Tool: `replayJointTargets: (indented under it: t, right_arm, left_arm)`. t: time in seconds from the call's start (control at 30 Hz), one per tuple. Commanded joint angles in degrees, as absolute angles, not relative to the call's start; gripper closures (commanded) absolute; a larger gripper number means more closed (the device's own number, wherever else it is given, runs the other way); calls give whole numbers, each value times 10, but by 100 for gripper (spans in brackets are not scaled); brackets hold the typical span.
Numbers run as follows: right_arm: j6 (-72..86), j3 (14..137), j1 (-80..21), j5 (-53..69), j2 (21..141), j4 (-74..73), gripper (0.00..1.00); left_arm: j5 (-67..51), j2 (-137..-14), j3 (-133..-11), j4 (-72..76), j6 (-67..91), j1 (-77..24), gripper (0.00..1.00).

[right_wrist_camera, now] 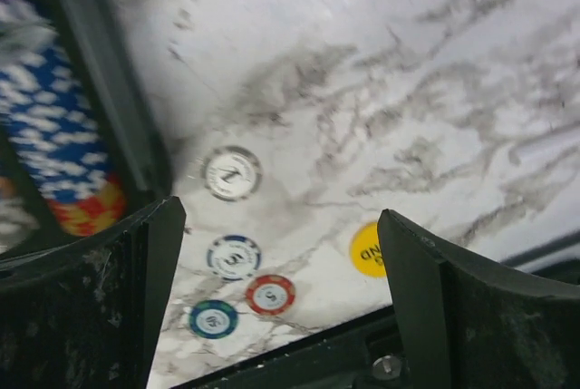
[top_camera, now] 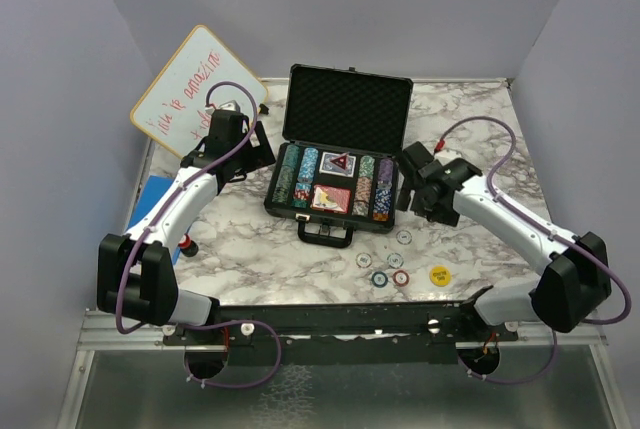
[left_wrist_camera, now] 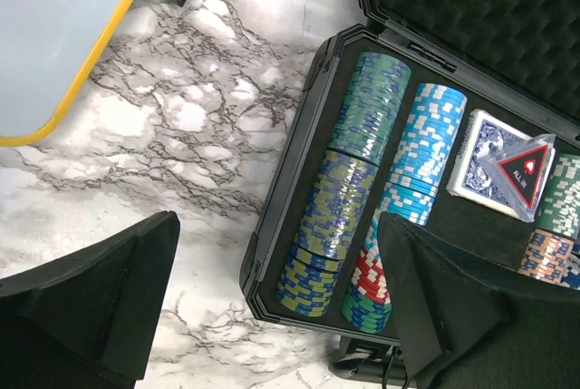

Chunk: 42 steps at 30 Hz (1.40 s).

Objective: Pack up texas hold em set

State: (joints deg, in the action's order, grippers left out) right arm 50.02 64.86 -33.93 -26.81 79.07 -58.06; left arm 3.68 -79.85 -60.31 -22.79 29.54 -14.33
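Observation:
The black briefcase (top_camera: pixel 348 109) lies open at mid-table with its foam lid up. Rows of poker chips (top_camera: pixel 297 177) and two card decks (top_camera: pixel 336 163) fill its tray. My left gripper (top_camera: pixel 255 149) hovers open at the case's left side. In the left wrist view the left gripper (left_wrist_camera: pixel 276 303) straddles the case's near left corner (left_wrist_camera: pixel 272 271), with nothing held. My right gripper (top_camera: pixel 410 177) is open beside the case's right wall. Under the right gripper (right_wrist_camera: pixel 281 289) several loose chips (right_wrist_camera: pixel 234 257) and a yellow disc (right_wrist_camera: pixel 370 249) lie on the marble.
A white dry-erase board (top_camera: pixel 195 89) leans at the back left, close behind the left arm. A blue pad (top_camera: pixel 155 194) lies at the left edge. The loose chips (top_camera: pixel 380 278) and yellow disc (top_camera: pixel 439 274) sit near the table's front rail. The case handle (top_camera: pixel 326 237) points forward.

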Motion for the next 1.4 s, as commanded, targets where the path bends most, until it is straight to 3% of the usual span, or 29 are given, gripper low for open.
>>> replayJointTargets:
  t: [0.0, 0.5, 0.93, 1.17, 1.37]
  right_arm:
    - [559, 557, -323, -229, 745, -612, 4]
    - [577, 338, -255, -91, 688, -483, 0]
    - [579, 279, -231, -116, 629, -442, 6]
    - [563, 293, -230, -105, 632, -445, 26]
    - [563, 314, -231, -93, 656, -475, 34]
  left_arm:
    - [14, -808, -613, -223, 304, -145, 1]
    - [3, -803, -606, -223, 308, -145, 1]
    - [1, -802, -611, -224, 308, -145, 1]
    - [2, -801, -608, -224, 309, -145, 1]
    - [5, -806, -604, -224, 308, -145, 1]
